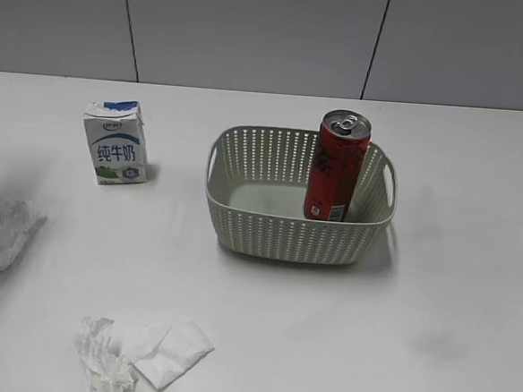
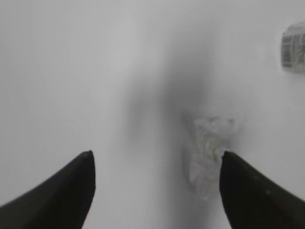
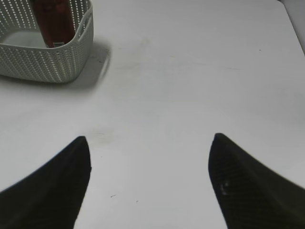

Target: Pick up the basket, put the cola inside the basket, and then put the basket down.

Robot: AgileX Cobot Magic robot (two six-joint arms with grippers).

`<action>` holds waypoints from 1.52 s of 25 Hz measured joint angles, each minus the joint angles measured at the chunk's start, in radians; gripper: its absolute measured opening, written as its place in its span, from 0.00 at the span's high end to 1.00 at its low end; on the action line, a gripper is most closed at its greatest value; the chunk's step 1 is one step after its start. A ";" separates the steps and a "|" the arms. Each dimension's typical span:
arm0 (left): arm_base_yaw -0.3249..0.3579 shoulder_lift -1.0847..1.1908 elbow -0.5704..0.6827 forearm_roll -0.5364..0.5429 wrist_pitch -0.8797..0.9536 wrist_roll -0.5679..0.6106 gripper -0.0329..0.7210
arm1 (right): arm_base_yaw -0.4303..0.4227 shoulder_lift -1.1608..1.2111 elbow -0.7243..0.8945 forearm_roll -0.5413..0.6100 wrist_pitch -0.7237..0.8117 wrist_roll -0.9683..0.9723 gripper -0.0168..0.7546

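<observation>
The pale sage-green basket [image 1: 277,236] stands on the white table at the middle. The red cola can [image 1: 337,168] stands upright inside it, at its right end. In the right wrist view the basket [image 3: 52,64] is at the top left with the cola [image 3: 55,21] inside. My right gripper [image 3: 150,143] is open and empty over bare table, well apart from the basket. My left gripper [image 2: 157,157] is open and empty above the table, beside a crumpled clear wrapper [image 2: 207,152]. Neither arm shows in the exterior view.
A white-and-blue milk carton [image 1: 114,143] stands at the back left. A crumpled clear wrapper [image 1: 12,228] lies at the left edge. Crumpled white tissues [image 1: 134,353] lie at the front left.
</observation>
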 joint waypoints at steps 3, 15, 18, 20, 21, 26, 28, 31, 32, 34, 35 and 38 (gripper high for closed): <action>0.012 -0.116 0.144 0.007 -0.001 0.029 0.16 | 0.000 0.000 0.000 0.000 0.000 -0.001 0.22; 0.012 -0.758 0.693 -0.013 -0.017 0.035 0.19 | 0.000 0.000 0.000 0.000 0.000 -0.001 0.22; 0.012 -0.936 0.802 -0.014 -0.050 0.035 0.19 | 0.000 0.000 0.000 0.000 0.000 -0.001 0.22; 0.012 -1.055 0.874 -0.014 -0.066 0.035 0.19 | 0.000 0.000 0.000 0.000 0.000 -0.001 0.22; 0.012 -1.102 0.906 -0.014 -0.078 0.035 0.19 | 0.000 0.000 0.000 0.000 0.000 -0.001 0.22; 0.012 -1.342 0.974 -0.018 -0.110 0.035 0.19 | 0.000 0.000 0.000 0.001 0.000 -0.001 0.22; 0.012 -1.421 0.978 -0.019 -0.120 0.035 0.19 | 0.000 0.000 0.000 0.001 0.000 -0.001 0.22; 0.012 -1.535 0.980 -0.020 -0.121 0.035 0.19 | 0.000 0.000 0.000 0.002 0.000 -0.001 0.22; 0.012 -1.565 0.980 -0.020 -0.121 0.035 0.19 | 0.000 0.000 0.000 0.002 0.000 -0.001 0.22; 0.012 -1.631 0.980 -0.020 -0.121 0.035 0.19 | 0.000 0.000 0.000 0.002 0.000 -0.001 0.22; 0.012 -1.661 0.980 -0.020 -0.121 0.035 0.19 | 0.000 0.000 0.000 0.003 0.000 -0.001 0.22; 0.012 -1.738 0.980 -0.020 -0.121 0.035 0.19 | 0.000 0.000 0.000 0.003 0.000 -0.001 0.22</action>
